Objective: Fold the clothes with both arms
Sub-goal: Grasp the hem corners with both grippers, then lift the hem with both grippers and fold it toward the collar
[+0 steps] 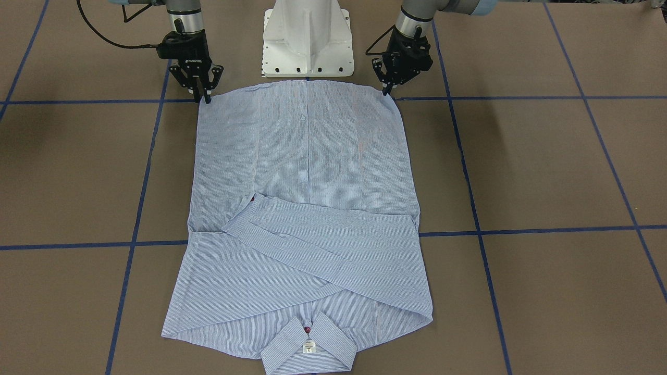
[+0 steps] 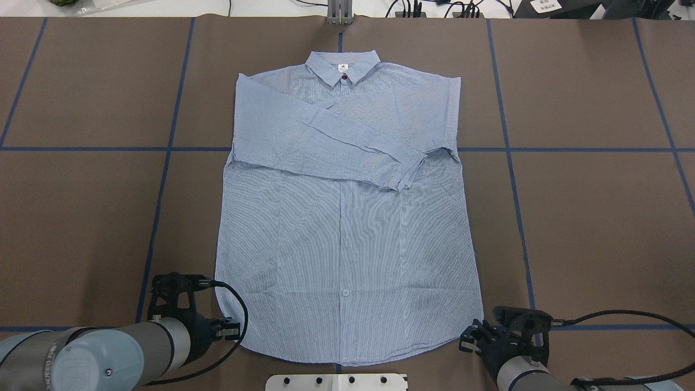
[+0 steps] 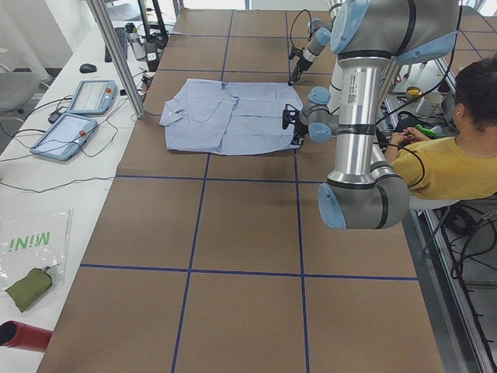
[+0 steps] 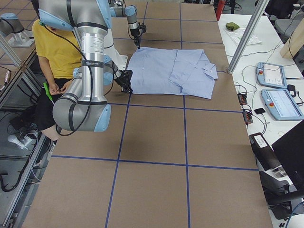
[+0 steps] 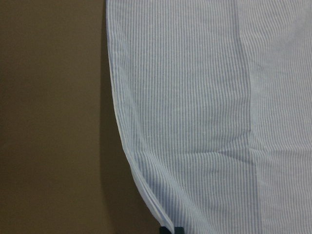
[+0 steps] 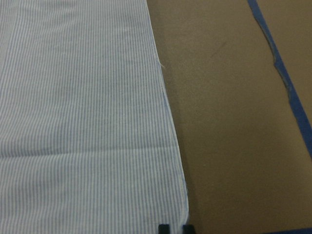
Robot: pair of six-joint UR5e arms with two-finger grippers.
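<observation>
Striped shirt (image 1: 307, 172) flat on brown tabletop (image 1: 547, 166), sleeves crossed, left hand pinched closed on a hem corner, right hand closing at the other

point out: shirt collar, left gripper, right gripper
shirt collar (image 1: 308, 348), front-facing view, on the collar by the neck label.
left gripper (image 1: 386, 91), front-facing view, between its fingertips at the hem corner.
right gripper (image 1: 203, 98), front-facing view, between its fingertips at the other hem corner.

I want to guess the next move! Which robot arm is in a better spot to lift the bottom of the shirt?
Neither, likely both together. The left gripper sits at one hem corner of the shirt, the right gripper at the other, fingertips down at the cloth.
</observation>
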